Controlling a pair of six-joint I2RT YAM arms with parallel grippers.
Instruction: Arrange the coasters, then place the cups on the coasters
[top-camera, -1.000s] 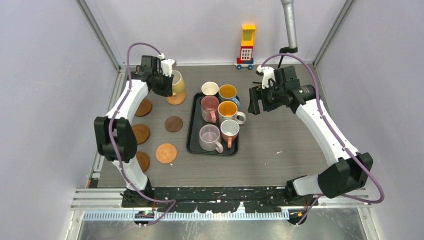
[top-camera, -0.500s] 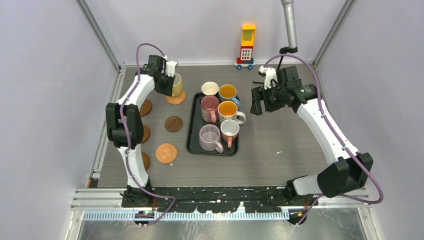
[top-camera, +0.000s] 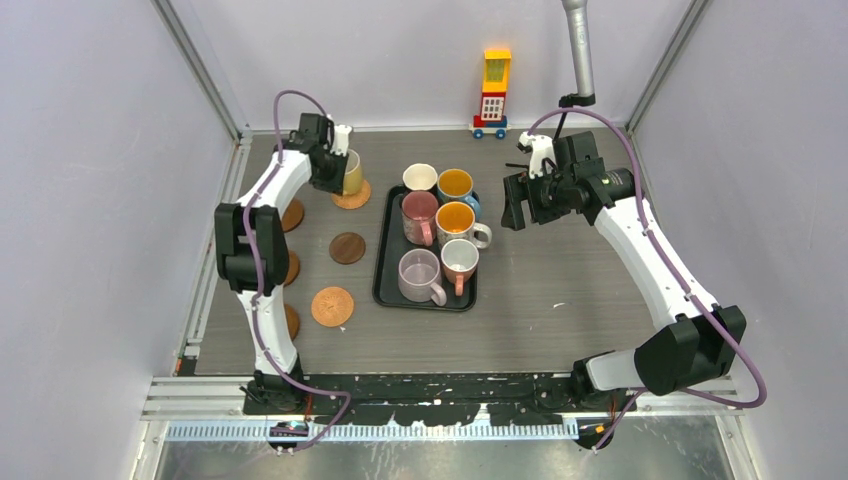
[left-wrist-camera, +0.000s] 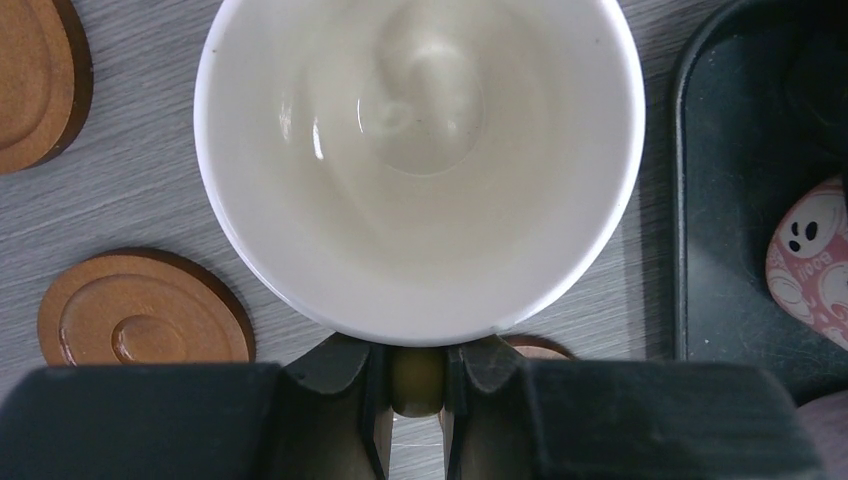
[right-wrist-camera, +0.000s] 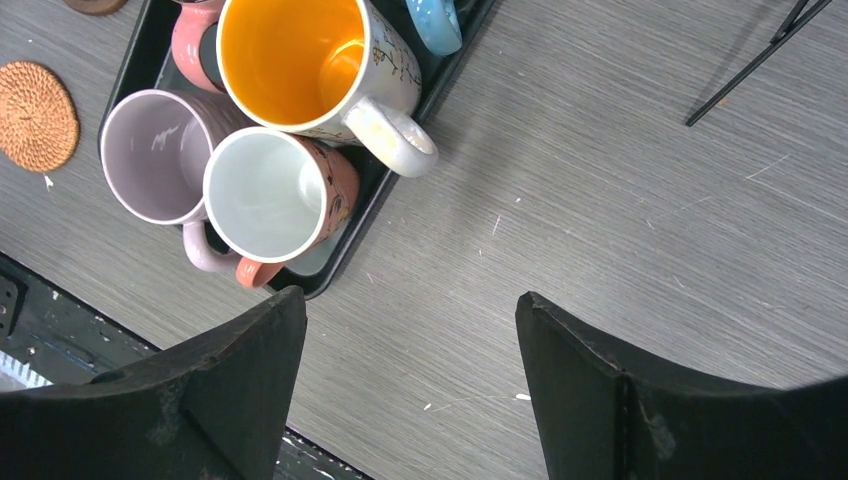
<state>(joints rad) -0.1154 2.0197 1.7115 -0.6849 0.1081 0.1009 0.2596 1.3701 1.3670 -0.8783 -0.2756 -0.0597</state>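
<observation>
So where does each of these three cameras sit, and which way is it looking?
Overhead: fixed above and behind the robot, looking down on the table; the left arm and right arm show.
Left wrist: on that arm's wrist, looking straight down into the pale yellow mug; the left gripper, shut on that mug, at the bottom.
Right wrist: on that wrist, looking down at the black tray; the open right gripper frames the bottom.
Shared: overhead and right wrist both show the lilac mug.

Left arm (top-camera: 262, 200) has swung its elbow up and in toward the tray (top-camera: 384, 270), and the pale yellow mug (top-camera: 351, 172) pinched in its fingers (left-wrist-camera: 345, 395) has eased down over the coaster (top-camera: 352, 196) by the tray's far-left corner. The arm now hides more of the coasters (top-camera: 292, 214) left of the tray.
</observation>
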